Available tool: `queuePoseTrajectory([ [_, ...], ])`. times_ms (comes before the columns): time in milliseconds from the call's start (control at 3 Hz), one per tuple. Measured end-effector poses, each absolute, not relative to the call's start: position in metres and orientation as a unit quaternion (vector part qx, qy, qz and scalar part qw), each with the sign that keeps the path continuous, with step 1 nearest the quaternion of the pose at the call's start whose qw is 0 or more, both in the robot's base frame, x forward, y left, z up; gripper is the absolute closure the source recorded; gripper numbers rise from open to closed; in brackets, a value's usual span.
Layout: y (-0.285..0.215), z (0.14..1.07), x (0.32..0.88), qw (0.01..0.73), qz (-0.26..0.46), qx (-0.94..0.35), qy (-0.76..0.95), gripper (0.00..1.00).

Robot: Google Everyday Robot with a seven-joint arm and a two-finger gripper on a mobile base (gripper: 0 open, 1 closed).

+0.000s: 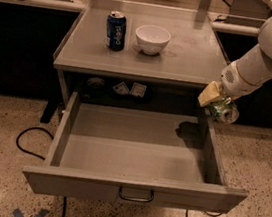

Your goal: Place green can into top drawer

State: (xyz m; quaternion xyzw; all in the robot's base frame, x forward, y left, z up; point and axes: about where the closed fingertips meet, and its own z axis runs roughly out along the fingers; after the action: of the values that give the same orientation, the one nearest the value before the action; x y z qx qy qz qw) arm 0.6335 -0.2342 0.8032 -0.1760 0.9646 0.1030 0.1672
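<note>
Green can [225,112] lies clenched in the claw [216,100], above the right edge of the top drawer [129,189].

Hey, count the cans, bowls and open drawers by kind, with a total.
Cans: 2, blue can on the table, green can in the gripper at the right side of the top drawer.
Bowls: 1, white bowl.
Open drawers: 1.
Total: 4.

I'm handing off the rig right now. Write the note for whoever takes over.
Gripper: shut on the green can, in the air above the right wall of the top drawer.
Drawer pulled open, nothing visible inside.
Blue can and white bowl stand on the table.
Done: can lifted, drawer open.
Left: move the can over the drawer floor, lower, release.
</note>
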Motion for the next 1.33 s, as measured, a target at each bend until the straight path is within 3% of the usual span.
queuePoseTrajectory([
  [333,-0.234,0.803,0.633,0.167,0.103,-0.176,0.965,1.0],
  [1333,-0.22,0.729,0.55,0.156,0.126,-0.19,0.961,1.0],
])
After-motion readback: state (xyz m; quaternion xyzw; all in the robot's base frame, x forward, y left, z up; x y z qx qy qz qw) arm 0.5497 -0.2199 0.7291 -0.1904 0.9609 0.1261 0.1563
